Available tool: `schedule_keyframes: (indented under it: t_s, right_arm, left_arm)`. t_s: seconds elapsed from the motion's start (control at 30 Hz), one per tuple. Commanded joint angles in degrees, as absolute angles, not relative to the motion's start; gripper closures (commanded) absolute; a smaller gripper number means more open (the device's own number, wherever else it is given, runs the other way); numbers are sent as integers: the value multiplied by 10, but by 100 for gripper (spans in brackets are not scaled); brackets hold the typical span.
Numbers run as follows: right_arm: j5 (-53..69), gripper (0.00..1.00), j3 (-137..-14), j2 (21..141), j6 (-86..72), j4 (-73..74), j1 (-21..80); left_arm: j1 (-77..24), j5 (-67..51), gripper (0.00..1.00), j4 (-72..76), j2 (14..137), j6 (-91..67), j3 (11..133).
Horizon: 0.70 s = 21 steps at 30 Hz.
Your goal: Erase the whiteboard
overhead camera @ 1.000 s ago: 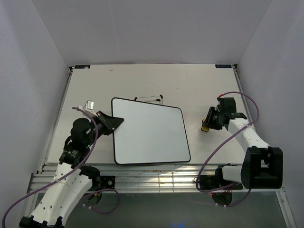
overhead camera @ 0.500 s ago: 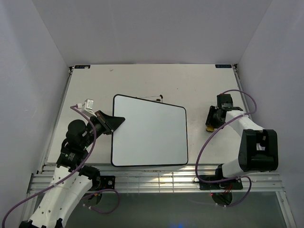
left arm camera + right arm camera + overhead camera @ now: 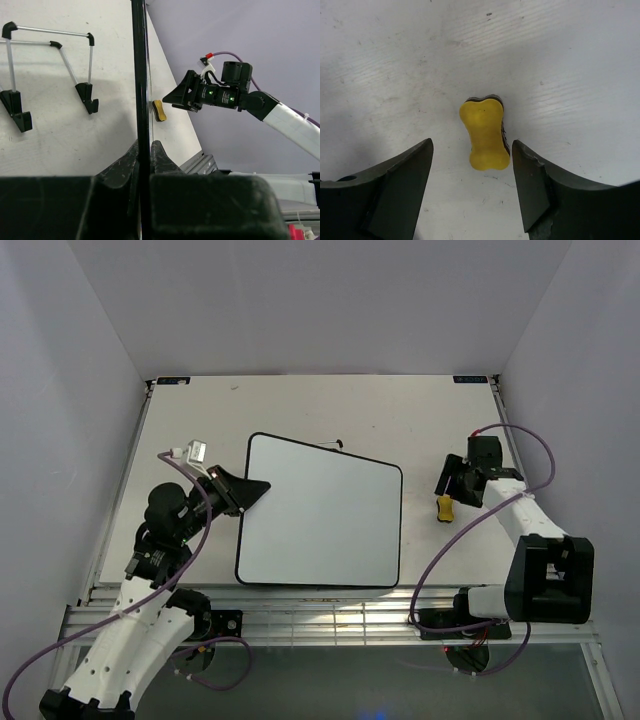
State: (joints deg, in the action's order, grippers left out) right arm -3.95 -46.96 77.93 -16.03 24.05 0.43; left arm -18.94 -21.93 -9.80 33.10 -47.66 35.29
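Left wrist view only: whiteboard (image 3: 141, 75) edge-on, wire stand (image 3: 50, 31) on the counter (image 3: 50, 130) beyond it. From above, stand almost wholly hidden. Whiteboard at counter centre, possibly raised along one edge. Left gripper (image 3: 253, 489) reaching toward 2 o'clock, fingers clamped on the whiteboard's 9 o'clock edge. Right gripper (image 3: 447, 483) angled down at the whiteboard's 3 o'clock, fingers spread, clear of the yellow eraser (image 3: 485, 134) lying between them.
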Motion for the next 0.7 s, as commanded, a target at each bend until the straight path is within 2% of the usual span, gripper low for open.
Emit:
schedule_keyframes:
  t_s: [0.0,0.03,0.13,0.2,0.43,0.5,0.67]
  right_arm:
    - [-51,30,-479,726,-162,250,-11]
    - [-34,29,-483,716,-162,251,-11]
    - [28,11,-482,670,-162,245,-11]
    - [40,7,-481,643,-163,246,-11]
    - [91,2,-459,564,-178,221,-11]
    - [109,10,-457,544,-180,219,-11]
    - [146,10,-456,513,-180,213,-11]
  left_arm:
    - [-190,-243,100,42,330,-443,368]
    - [-190,-250,100,61,331,-440,363]
    - [-190,-270,100,116,343,-444,352]
    - [-190,-269,100,159,356,-441,350]
    - [-190,-258,100,290,412,-446,350]
    - [-190,-251,100,339,434,-441,349]
    - [-190,-251,100,474,489,-414,334]
